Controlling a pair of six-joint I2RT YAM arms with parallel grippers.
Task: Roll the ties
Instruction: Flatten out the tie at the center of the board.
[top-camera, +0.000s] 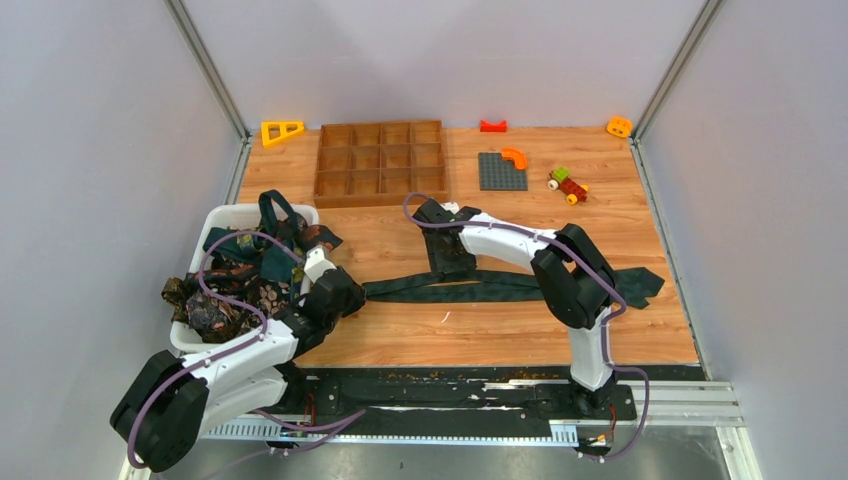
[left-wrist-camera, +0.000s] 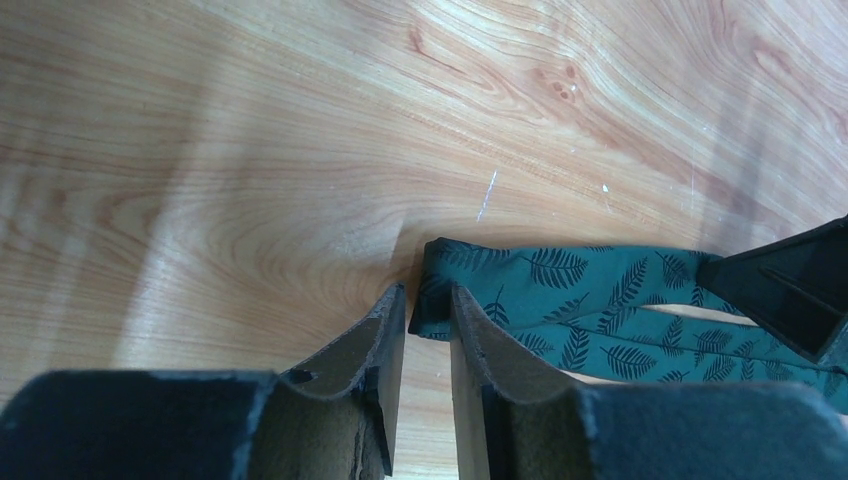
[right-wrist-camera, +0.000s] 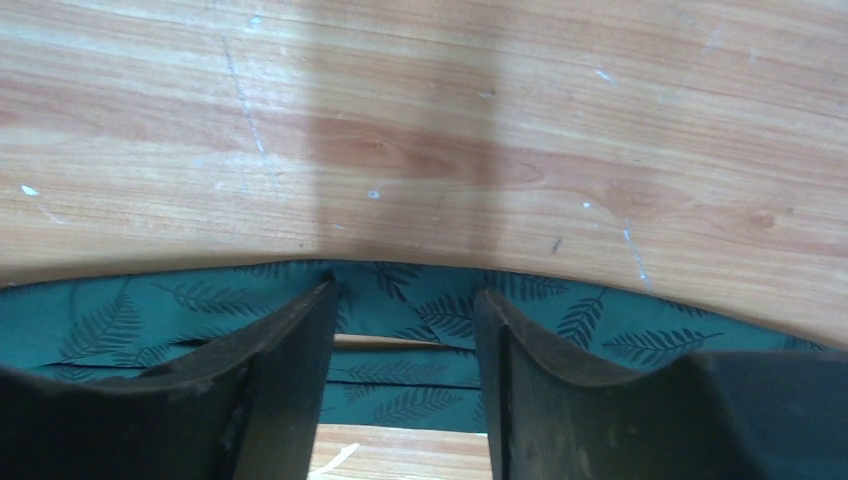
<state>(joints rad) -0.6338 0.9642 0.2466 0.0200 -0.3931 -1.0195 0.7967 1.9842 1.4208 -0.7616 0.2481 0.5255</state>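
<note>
A teal tie with a dark leaf print (top-camera: 500, 288) lies doubled across the table, its folded end at the left. My left gripper (top-camera: 352, 292) is low at that end. In the left wrist view the gripper (left-wrist-camera: 425, 290) has its jaws only narrowly apart, and the tie's end (left-wrist-camera: 600, 300) lies at the tips, partly under the right finger. My right gripper (top-camera: 450, 265) is open over the tie's middle. In the right wrist view both fingertips are over the tie (right-wrist-camera: 120, 320), spaced along its length. More ties, dark green and brown patterned (top-camera: 240, 285), are piled in a white bin (top-camera: 230, 212).
A wooden divided tray (top-camera: 380, 163) stands at the back centre. A grey baseplate (top-camera: 501, 171), a toy car (top-camera: 568, 184), a red piece (top-camera: 492, 126), an orange piece (top-camera: 619, 127) and a yellow triangle (top-camera: 281, 131) lie along the back.
</note>
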